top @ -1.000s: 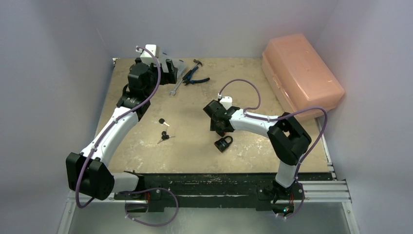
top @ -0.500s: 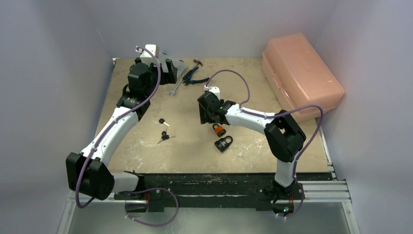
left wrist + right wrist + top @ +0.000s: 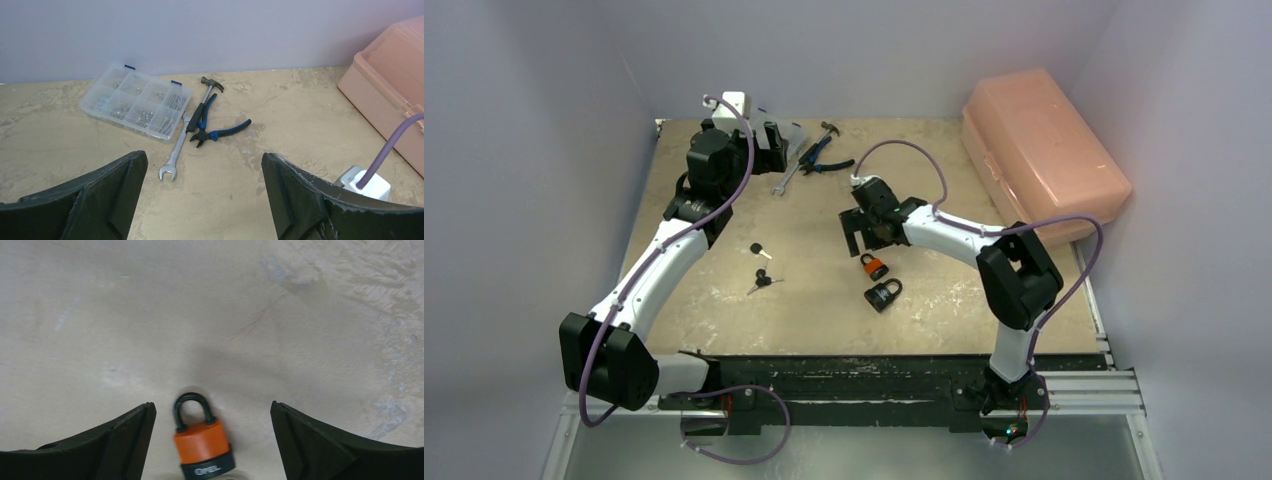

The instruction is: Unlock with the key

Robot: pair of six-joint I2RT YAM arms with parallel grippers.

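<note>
Right gripper (image 3: 212,412), spread wide and empty, above a mottled tan tabletop (image 3: 150,315); an orange padlock (image 3: 202,445) lies between its fingers. Left gripper (image 3: 202,167), equally wide and empty, faces a lilac wall (image 3: 200,30).

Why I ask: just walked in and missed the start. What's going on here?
Two robot arms are set up to unlock a padlock with a key. The right gripper hovers over the orange padlock, jaws open, gripping nothing. A black padlock lies just beside it. The keys lie untouched on the table further left. The left gripper sits at the far side near the tools, jaws open and empty.
</note>
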